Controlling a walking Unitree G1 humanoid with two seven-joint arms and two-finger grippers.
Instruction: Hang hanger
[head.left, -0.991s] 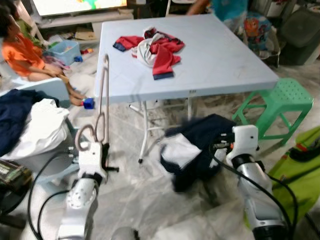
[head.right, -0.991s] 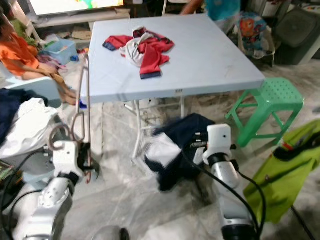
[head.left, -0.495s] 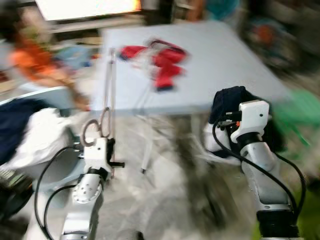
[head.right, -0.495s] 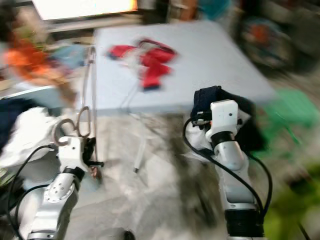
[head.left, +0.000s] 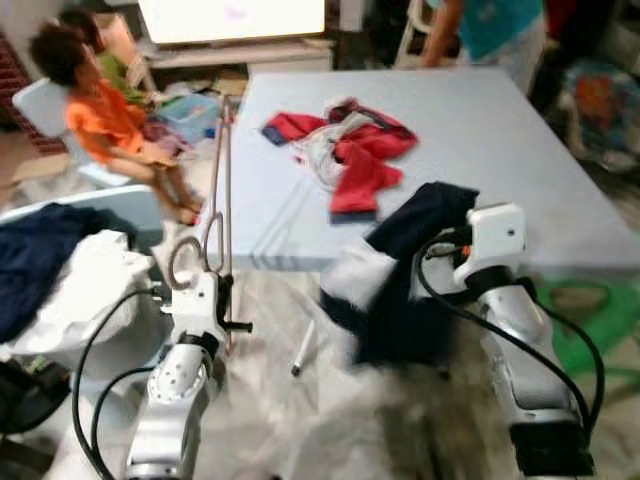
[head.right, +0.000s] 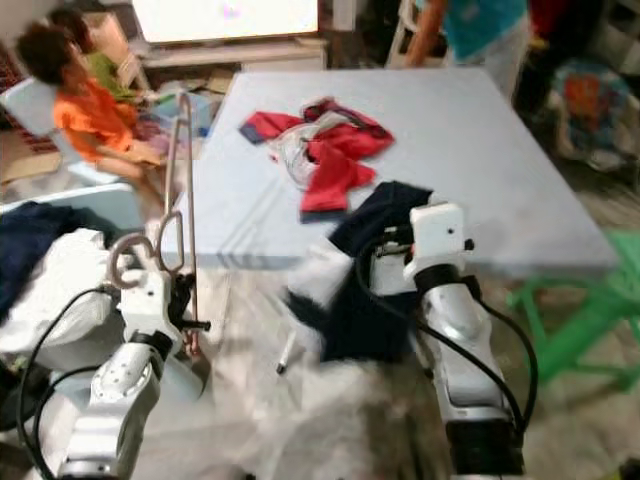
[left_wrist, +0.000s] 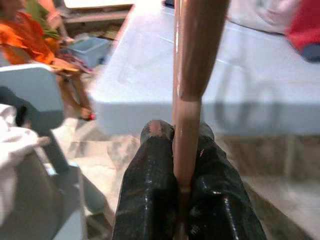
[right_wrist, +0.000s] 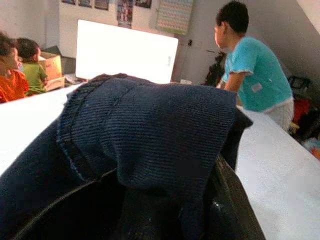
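A copper-coloured hanger (head.left: 222, 190) stands upright at the table's near left corner, its hook (head.left: 186, 262) low beside the wrist. My left gripper (head.left: 224, 300) is shut on its lower bar; the left wrist view has both black fingers (left_wrist: 150, 165) clamped on the hanger bar (left_wrist: 186, 120). My right gripper (head.left: 446, 244) is shut on a dark navy garment (head.left: 405, 300) with a white part, held up at the table's front edge. In the right wrist view the navy garment (right_wrist: 150, 125) drapes over the fingers and hides them.
The light blue table (head.left: 500, 130) carries a red and white pile of clothes (head.left: 345, 150). Navy and white laundry (head.left: 60, 270) is heaped at the left. A person in orange (head.left: 105, 115) sits at the back left, another in teal (head.left: 480, 25) stands behind the table. A green stool (head.left: 595, 335) is at the right.
My right gripper has lifted the navy garment a little higher, to the table's front edge. The camera has shifted. The left gripper still holds the hanger upright.
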